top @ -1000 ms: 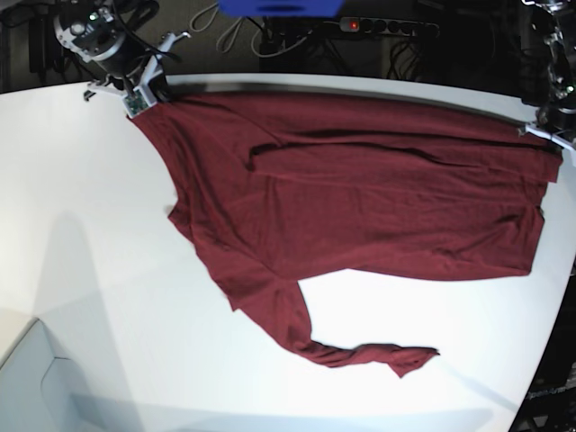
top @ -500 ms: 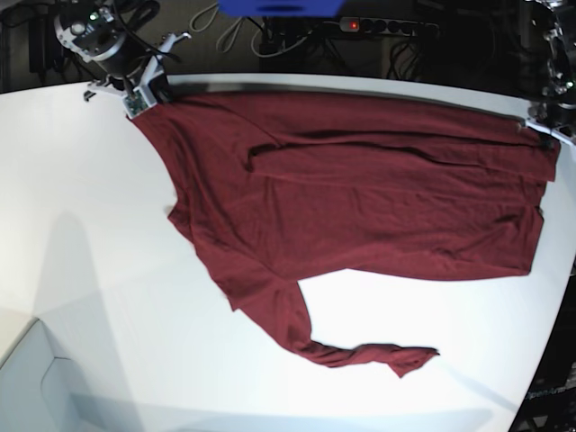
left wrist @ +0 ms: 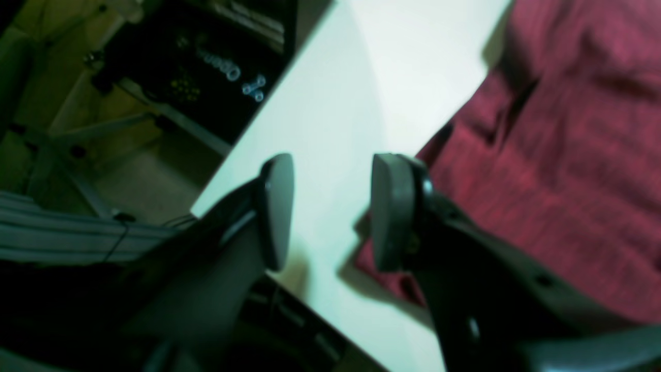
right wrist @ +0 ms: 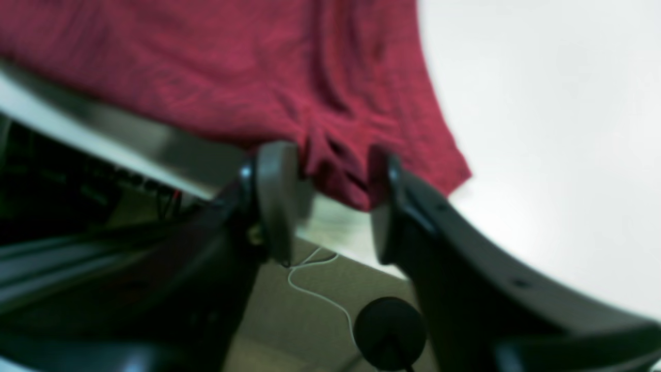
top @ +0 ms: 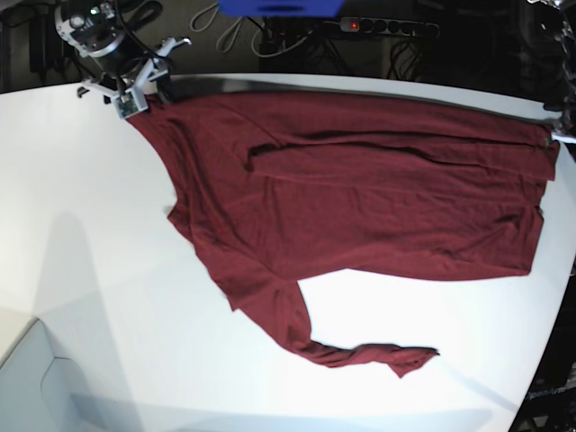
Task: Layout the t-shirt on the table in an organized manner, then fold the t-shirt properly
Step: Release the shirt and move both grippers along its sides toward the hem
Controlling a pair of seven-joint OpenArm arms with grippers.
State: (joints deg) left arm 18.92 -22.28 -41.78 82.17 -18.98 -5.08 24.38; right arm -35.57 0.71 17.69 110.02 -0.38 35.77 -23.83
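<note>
The dark maroon t-shirt lies spread across the white table, with one sleeve trailing toward the front. My right gripper hovers at the shirt's back left corner. In the right wrist view it is open, and the shirt's corner lies loose just beyond its fingers. My left gripper is at the shirt's back right corner, by the table's edge. In the left wrist view it is open over bare table, with the shirt beside its right finger.
Behind the table's far edge are a power strip with a red light, cables and a blue object. A pale lower surface sits at the front left. Beyond the edge, floor and a black round foot show.
Both grippers have opened and let go of the shirt's back corners. The right gripper stayed nearly in place; the left one moved out toward the right edge.
</note>
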